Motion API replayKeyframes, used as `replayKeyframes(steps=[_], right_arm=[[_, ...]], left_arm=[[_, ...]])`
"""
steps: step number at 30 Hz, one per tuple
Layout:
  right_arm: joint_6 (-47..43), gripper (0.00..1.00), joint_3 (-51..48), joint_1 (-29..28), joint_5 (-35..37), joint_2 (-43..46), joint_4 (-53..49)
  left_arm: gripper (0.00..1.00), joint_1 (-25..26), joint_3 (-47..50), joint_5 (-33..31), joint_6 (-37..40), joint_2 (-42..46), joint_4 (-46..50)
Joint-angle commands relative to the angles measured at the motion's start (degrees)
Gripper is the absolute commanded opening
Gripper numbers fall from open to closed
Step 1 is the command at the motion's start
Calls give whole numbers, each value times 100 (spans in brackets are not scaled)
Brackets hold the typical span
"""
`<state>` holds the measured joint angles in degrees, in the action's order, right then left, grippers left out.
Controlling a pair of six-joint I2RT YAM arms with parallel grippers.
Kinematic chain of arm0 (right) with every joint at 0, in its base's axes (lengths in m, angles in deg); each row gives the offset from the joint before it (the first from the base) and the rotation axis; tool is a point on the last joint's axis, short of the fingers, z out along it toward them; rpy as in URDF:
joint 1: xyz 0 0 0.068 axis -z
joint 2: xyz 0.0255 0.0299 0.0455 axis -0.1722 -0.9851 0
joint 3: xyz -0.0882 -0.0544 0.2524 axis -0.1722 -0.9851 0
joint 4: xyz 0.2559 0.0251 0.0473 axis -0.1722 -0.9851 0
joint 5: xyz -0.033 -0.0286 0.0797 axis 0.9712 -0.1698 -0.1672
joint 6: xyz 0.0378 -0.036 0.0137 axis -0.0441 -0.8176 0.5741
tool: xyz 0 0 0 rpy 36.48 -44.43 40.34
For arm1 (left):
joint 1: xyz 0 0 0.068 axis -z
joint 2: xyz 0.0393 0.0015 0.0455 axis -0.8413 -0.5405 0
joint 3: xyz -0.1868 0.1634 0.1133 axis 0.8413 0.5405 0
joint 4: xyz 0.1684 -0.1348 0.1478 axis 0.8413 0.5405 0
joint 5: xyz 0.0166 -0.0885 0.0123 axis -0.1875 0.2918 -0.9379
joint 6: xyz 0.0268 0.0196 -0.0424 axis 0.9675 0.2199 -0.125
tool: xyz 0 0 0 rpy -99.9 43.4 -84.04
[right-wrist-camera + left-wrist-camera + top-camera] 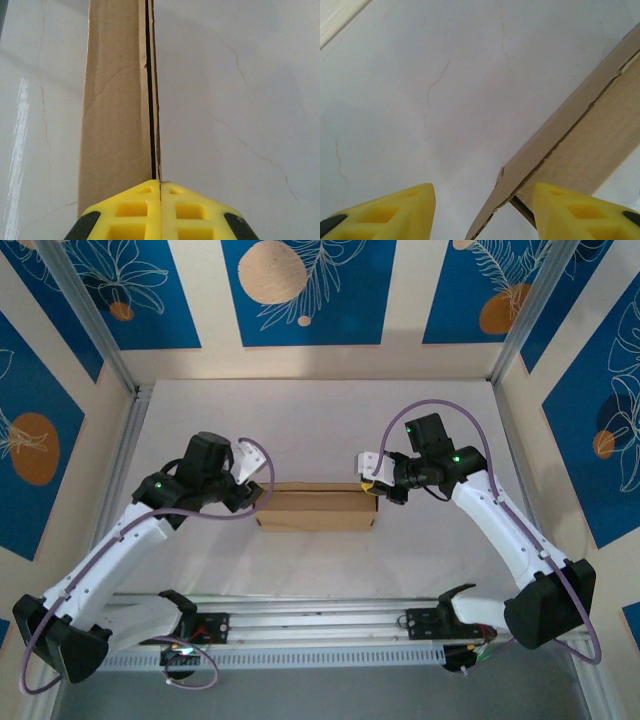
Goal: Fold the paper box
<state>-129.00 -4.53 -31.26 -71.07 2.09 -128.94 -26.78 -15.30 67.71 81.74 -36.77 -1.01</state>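
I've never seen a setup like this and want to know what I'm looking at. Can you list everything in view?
paper box: one, plain brown, middle of the table, between the two tools.
table: one, white with faint cracks, under everything.
wall panels: several, blue with orange circles and pale leaves, behind and beside the table.
metal rail: one, silver, along the near edge by the arm bases.
cables: two, purple, looping along the arms.
arms: two, white with black joints, one on each side of the box.
left tool: one, yellow fingers, open, at the box's left end.
right tool: one, yellow fingers, shut, at the box's right end.
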Motion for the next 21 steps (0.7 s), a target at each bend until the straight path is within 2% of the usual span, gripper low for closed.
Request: replayKeyframes(steps=[1,6,16,18,21], right_arm=[[-37,0,31,-27,-124,-9,48],[-29,0,25,-41,-73,-19,68],[28,0,49,-64,-73,-102,103],[53,0,66,-80,-89,-117,107],[100,0,108,-107,-66,-158,108]], left_arm=[[50,-139,94,-79,-306,43,28],[43,-220,155,66,-516,-25,43],[46,-376,247,289,-920,-251,-229],[42,-378,126,375,-1030,-430,-167],[29,-387,-44,457,-1181,-655,-41]])
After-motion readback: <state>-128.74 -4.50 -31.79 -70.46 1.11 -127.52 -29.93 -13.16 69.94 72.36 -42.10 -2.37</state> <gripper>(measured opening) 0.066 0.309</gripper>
